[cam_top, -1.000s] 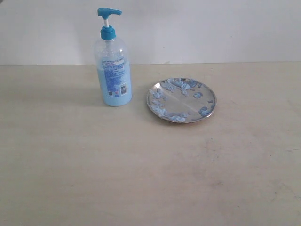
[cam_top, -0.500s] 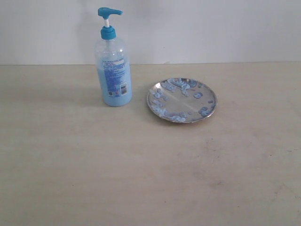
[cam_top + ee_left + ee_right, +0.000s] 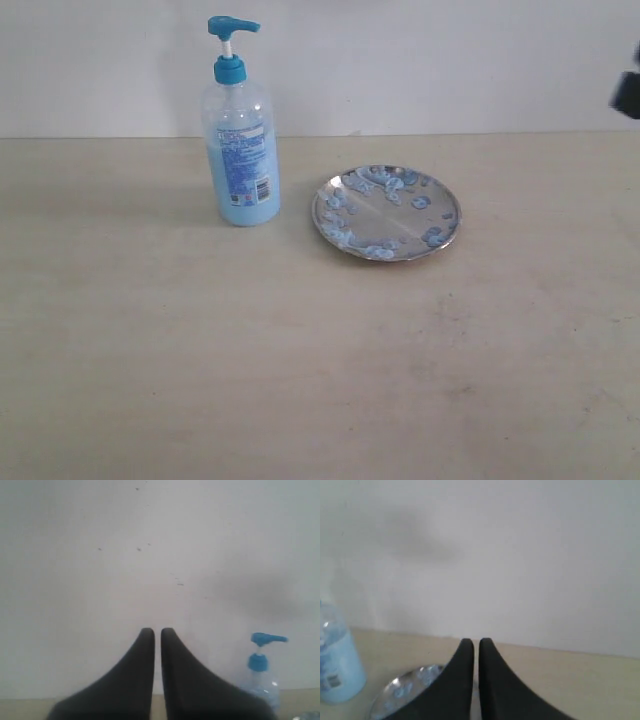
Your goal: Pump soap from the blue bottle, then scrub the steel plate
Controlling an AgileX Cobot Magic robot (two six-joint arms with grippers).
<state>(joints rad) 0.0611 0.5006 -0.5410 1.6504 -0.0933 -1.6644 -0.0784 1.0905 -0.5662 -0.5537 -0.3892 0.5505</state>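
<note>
The blue bottle (image 3: pixel 241 150) stands upright at the back left of the table, its blue pump head (image 3: pixel 231 27) raised and soap (image 3: pixel 247 195) filling its lower half. To its right lies the steel plate (image 3: pixel 386 212), dotted with pale blue printed flowers (image 3: pixel 375 183). My left gripper (image 3: pixel 157 631) is shut and empty, facing the wall, with the bottle (image 3: pixel 262 672) off to one side. Shut and empty as well, my right gripper (image 3: pixel 475 641) points at the wall, the plate (image 3: pixel 402 691) and the bottle (image 3: pixel 337 665) off to its left. A dark bit of the right arm (image 3: pixel 628 92) shows at the exterior view's right edge.
The pale wooden table (image 3: pixel 300 350) runs back to a plain white wall (image 3: pixel 450 60). Nothing else stands on it.
A dark part of the right arm has come into the exterior view at the upper right edge. The bottle and the plate have not moved.
</note>
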